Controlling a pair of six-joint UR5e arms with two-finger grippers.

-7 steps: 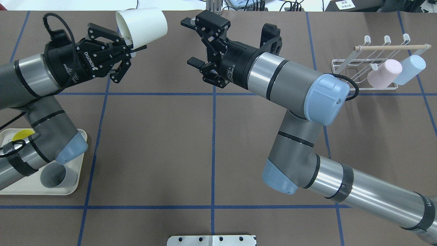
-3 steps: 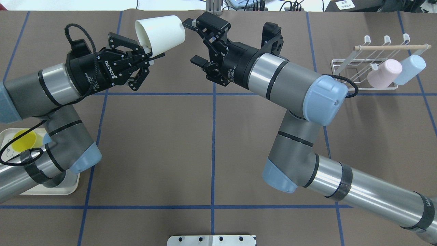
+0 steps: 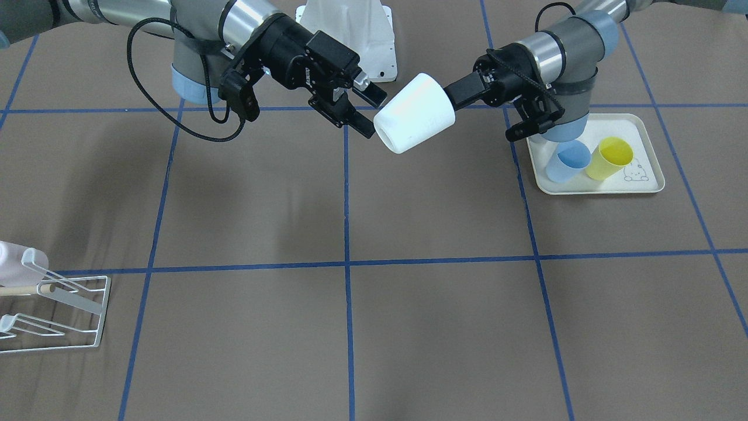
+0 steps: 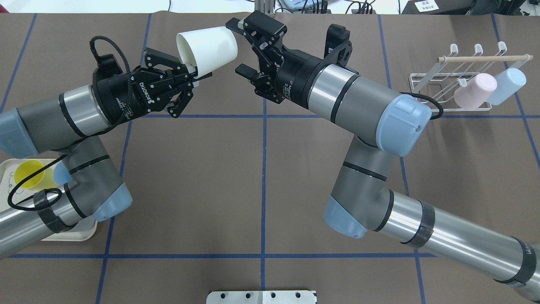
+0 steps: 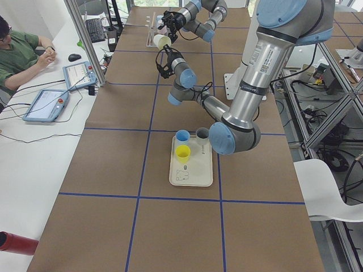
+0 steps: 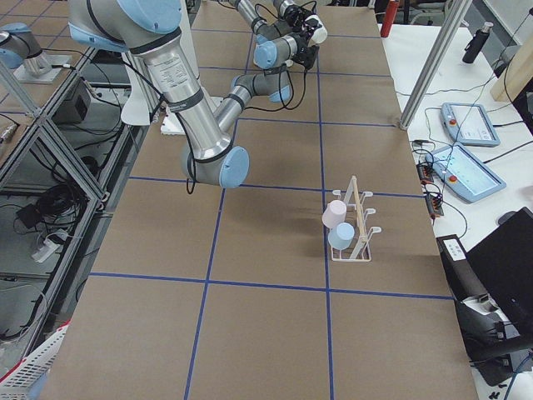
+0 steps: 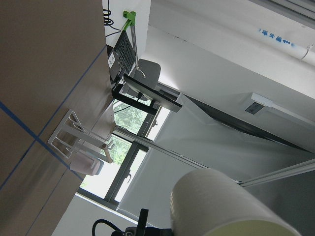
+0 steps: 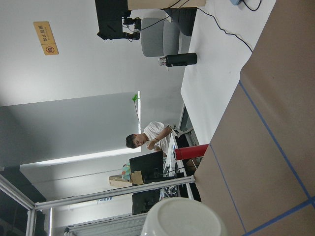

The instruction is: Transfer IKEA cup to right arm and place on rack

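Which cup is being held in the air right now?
The white cup, gripped at its rim by the left pincer; every other one rests in the tray or on the rack.

Where your six cameras stand.
Your overhead camera looks forward and down from behind the robot; the front one faces it steeply across the bench [image 3: 409, 327], both sharing the left pincer [image 4: 195, 74], the right pincer [image 4: 241, 46] and the cup [image 4: 206, 46] between them. The end cameras look along the bench from far off. Each wrist camera rides its own pincer, the cup large and close ahead.
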